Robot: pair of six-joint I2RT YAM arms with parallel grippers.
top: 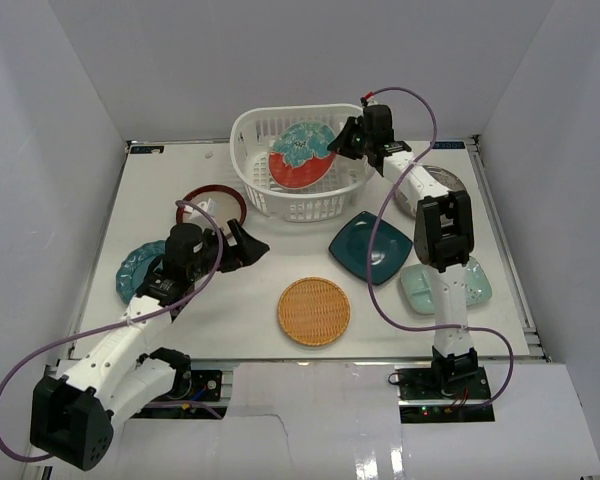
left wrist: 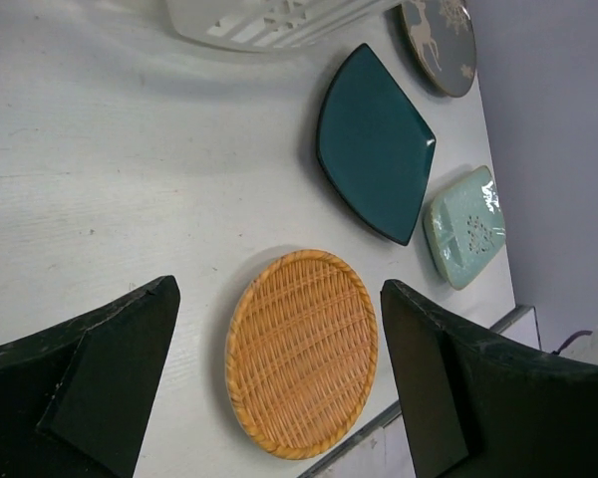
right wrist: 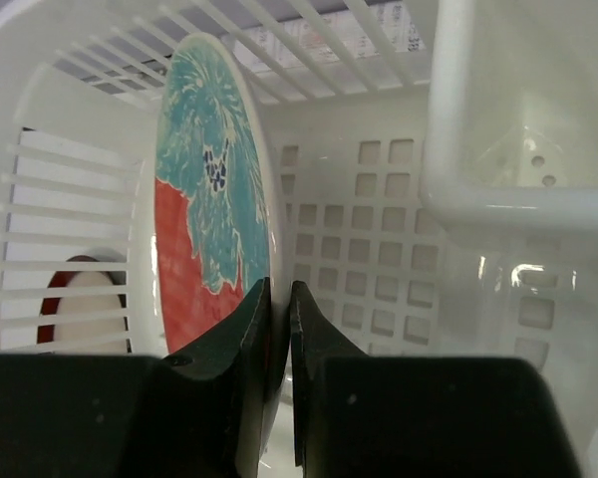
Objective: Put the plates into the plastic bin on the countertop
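Observation:
My right gripper [top: 342, 143] [right wrist: 278, 299] is shut on the rim of the red-and-teal round plate [top: 302, 158] [right wrist: 204, 219] and holds it tilted inside the white plastic bin [top: 250, 160] [right wrist: 359, 239]. My left gripper [top: 252, 247] [left wrist: 279, 339] is open and empty, above the countertop [top: 240, 310] left of the tan woven plate [top: 314, 311] [left wrist: 301, 351]. The dark teal square plate [top: 371, 246] [left wrist: 374, 139], pale mint rectangular plate [top: 446, 286] [left wrist: 465, 225], grey deer plate [top: 450, 180] [left wrist: 439, 42], maroon-rimmed cream plate [top: 208, 203] and teal scalloped plate [top: 137, 268] lie on the countertop.
Pale grey walls [top: 40, 150] enclose the countertop on three sides. The left arm lies over the teal scalloped plate and hides part of it. The right arm's purple cable [top: 390, 210] loops over the dark teal plate.

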